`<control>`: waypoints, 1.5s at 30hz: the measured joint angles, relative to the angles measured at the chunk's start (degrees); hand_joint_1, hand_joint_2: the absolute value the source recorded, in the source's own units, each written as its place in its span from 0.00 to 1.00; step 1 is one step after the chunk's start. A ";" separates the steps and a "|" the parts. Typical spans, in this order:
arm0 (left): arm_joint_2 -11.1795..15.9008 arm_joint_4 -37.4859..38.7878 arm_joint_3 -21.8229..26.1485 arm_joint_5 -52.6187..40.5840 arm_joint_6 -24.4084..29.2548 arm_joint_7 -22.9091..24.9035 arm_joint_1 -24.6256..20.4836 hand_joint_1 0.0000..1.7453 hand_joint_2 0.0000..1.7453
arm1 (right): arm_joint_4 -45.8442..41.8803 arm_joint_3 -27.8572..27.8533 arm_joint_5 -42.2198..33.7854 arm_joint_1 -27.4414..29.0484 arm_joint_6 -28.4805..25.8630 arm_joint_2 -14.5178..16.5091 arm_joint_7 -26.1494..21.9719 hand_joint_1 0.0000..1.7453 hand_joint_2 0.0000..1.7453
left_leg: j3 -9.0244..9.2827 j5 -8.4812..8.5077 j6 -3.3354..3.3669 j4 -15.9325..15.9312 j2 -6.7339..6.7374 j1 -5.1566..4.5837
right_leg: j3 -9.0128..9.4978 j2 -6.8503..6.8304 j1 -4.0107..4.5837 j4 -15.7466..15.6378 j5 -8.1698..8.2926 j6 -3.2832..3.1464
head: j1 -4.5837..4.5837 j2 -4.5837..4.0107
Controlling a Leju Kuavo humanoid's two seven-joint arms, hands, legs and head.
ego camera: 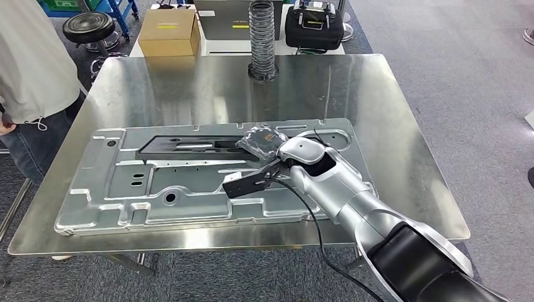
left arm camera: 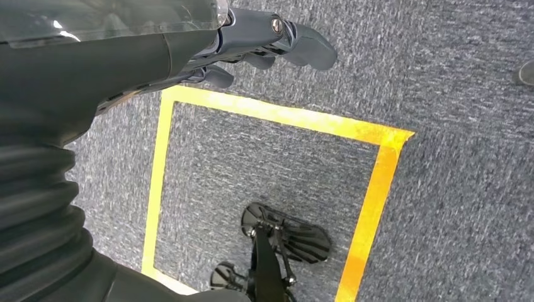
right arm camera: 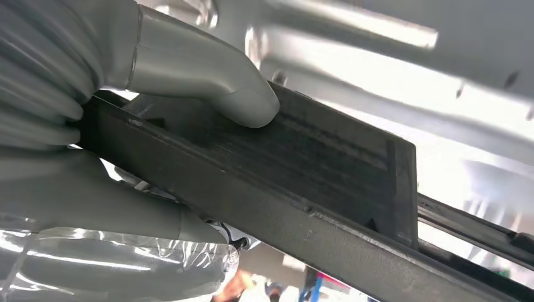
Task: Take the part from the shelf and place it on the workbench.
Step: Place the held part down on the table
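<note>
right hand (ego camera: pixel 272 165) is gripping the black part (ego camera: pixel 244 184), thumb (right arm camera: pixel 208 82) pressed on top, holding it just over the big stamped metal panel (ego camera: pixel 126 189) lying on the steel workbench (ego camera: pixel 378 113). left hand (left arm camera: pixel 264 44) hangs over carpet, fingers open, holding nothing.

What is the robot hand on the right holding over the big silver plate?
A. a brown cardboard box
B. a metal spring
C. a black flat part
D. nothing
C: the right robot hand grips a black flat part, its thumb pressing on the part's ribbed face, over the large stamped metal panel.
</note>
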 joint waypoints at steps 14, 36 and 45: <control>-0.48 0.03 -0.70 -0.74 -1.23 -1.20 0.13 0.00 1.00 | 3.03 3.23 -0.79 1.26 -0.88 0.50 -0.22 1.00 1.00 | -7.03 -7.87 -3.25 15.94 0.05 0.18 | 8.07 -0.24 0.19 -17.45 7.66 -2.87 | -0.39 0.00; -0.49 0.03 -3.34 -2.43 -2.81 -3.84 -0.76 0.00 0.00 | 7.05 2.95 -9.86 2.10 -2.85 -1.98 -4.08 0.00 0.00 | 0.43 -0.27 -1.30 0.38 0.19 0.05 | 8.53 0.06 0.05 -15.92 6.06 -0.72 | -0.06 0.00; -0.42 0.04 -3.29 -1.37 -2.50 -3.67 -0.36 0.00 0.00 | -1.94 -7.22 -33.50 4.50 2.85 -3.98 -13.09 0.00 0.00 | -7.18 -7.97 -3.48 16.91 0.24 0.42 | 8.59 -0.03 0.07 -16.68 6.69 -2.69 | -0.44 0.00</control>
